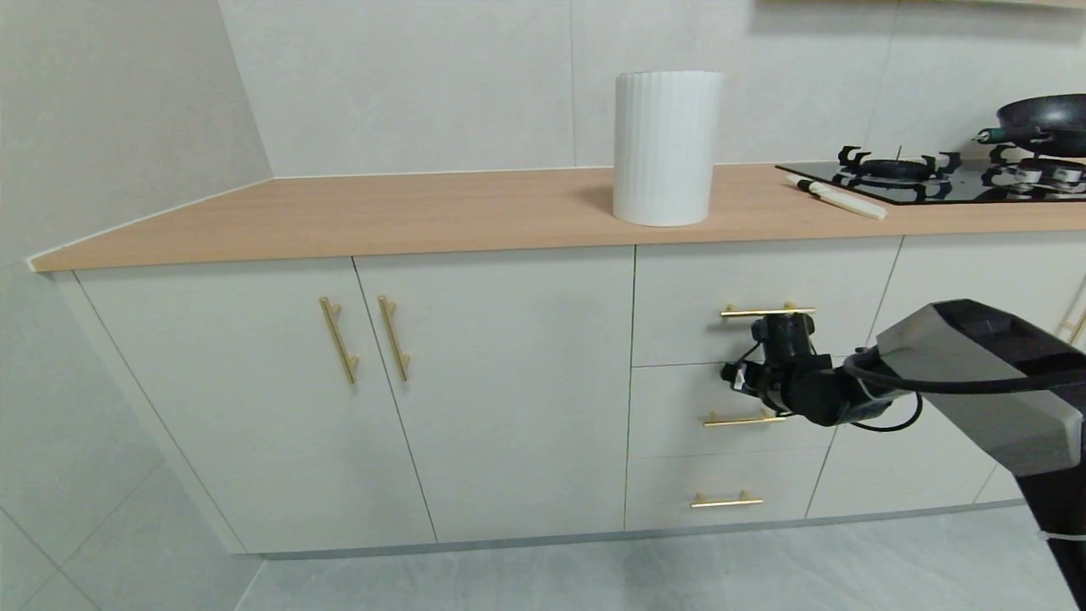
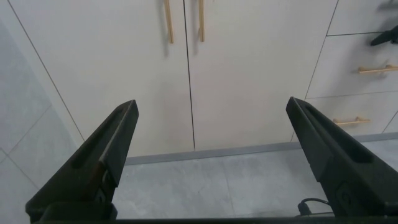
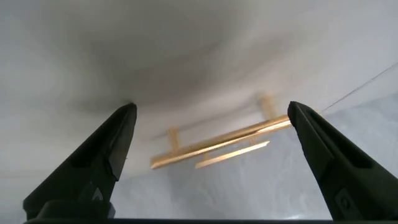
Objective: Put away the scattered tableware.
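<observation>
My right claw (image 1: 782,327) is positioned just above the middle drawer handle, at the middle drawer front. The head view does not resolve the finger spacing. The right wrist view does: the right claw (image 3: 211,109) stands with fingers wide apart, and the handle (image 3: 217,143) runs across the gap ahead of the tips, with nothing clamped. A thinner gold line just beside that bar may be a reflection; I cannot tell. My left claw (image 2: 212,102) is likewise spread apart and empty, aimed at the foot of the double doors (image 2: 186,74) and the floor (image 2: 205,180). Its view also takes in the two lower drawer handles (image 2: 376,70). The head view alone covers the counter top. A long white utensil (image 1: 836,197) lies flat there, touching the near edge of the hob (image 1: 933,182), well apart from both claws. A white ribbed canister (image 1: 664,148) stands upright on the counter, near the utensil. A dark pan (image 1: 1044,119) sits on a rear burner.
</observation>
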